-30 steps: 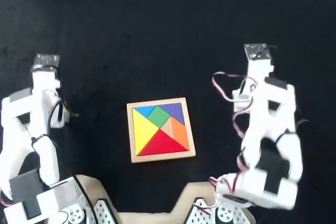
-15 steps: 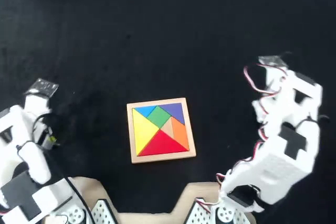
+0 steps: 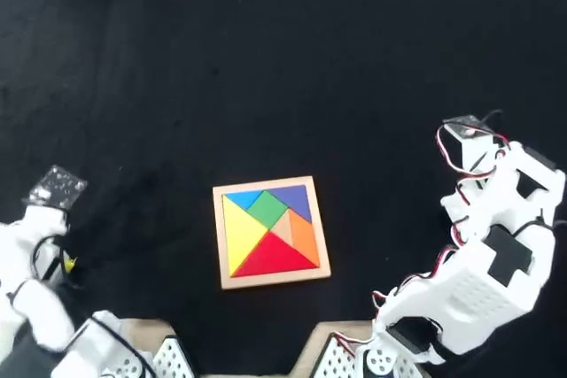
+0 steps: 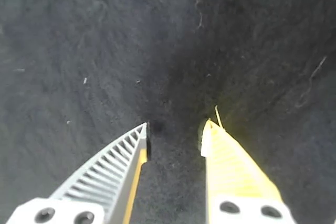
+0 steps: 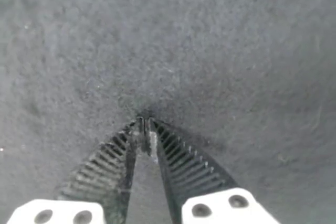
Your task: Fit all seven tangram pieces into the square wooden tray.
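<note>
Left fingers (image 4: 231, 166), slightly apart, and right fingers (image 5: 178, 161), pressed together, have drawn back; a stray swing might jog the full tray (image 3: 275, 278).

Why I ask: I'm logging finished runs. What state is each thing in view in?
wooden tray: lying flat, holding the pieces.
tangram pieces: flat inside the tray, edge to edge.
left gripper: open, holding nothing.
right gripper: shut, holding nothing.

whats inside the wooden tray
Seven flat pieces fill the tray: yellow, red, blue, green, purple, orange and tan. They cover its floor, so nothing beneath them can be seen.
</note>
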`<state>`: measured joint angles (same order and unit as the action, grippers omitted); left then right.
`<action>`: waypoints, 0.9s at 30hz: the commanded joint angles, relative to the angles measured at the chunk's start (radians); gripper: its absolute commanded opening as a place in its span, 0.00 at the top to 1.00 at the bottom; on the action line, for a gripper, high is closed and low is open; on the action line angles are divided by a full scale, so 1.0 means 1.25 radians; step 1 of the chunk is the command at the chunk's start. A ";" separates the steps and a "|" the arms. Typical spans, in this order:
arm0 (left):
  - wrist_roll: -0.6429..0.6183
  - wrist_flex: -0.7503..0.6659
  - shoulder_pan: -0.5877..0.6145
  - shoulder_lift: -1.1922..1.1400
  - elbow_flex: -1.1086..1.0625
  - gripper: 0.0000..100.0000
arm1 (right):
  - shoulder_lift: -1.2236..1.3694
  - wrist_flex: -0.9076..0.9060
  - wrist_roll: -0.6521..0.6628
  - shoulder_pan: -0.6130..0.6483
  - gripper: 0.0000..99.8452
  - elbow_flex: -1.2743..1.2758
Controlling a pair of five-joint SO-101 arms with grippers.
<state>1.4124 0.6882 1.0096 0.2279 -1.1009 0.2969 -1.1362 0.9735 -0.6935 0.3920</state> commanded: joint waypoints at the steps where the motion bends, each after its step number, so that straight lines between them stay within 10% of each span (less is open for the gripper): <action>1: 0.061 -0.124 0.061 -0.010 -0.111 0.83 | 0.012 -0.005 0.015 -0.022 0.99 0.028; 7: -0.091 -0.060 -0.015 -0.009 -0.031 0.83 | 0.009 -0.146 -0.053 -0.021 0.99 -0.125; 17: -0.214 0.655 -0.188 0.458 0.416 0.83 | -0.398 -0.444 -0.144 0.080 0.99 -0.337; 27: -0.653 0.751 -0.500 0.875 0.431 0.83 | -0.795 -0.495 -0.352 0.458 0.99 -0.109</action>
<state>0.8186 1.5842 0.4987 1.2375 -0.5516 -0.6575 -1.7300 0.6114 -0.2823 0.1358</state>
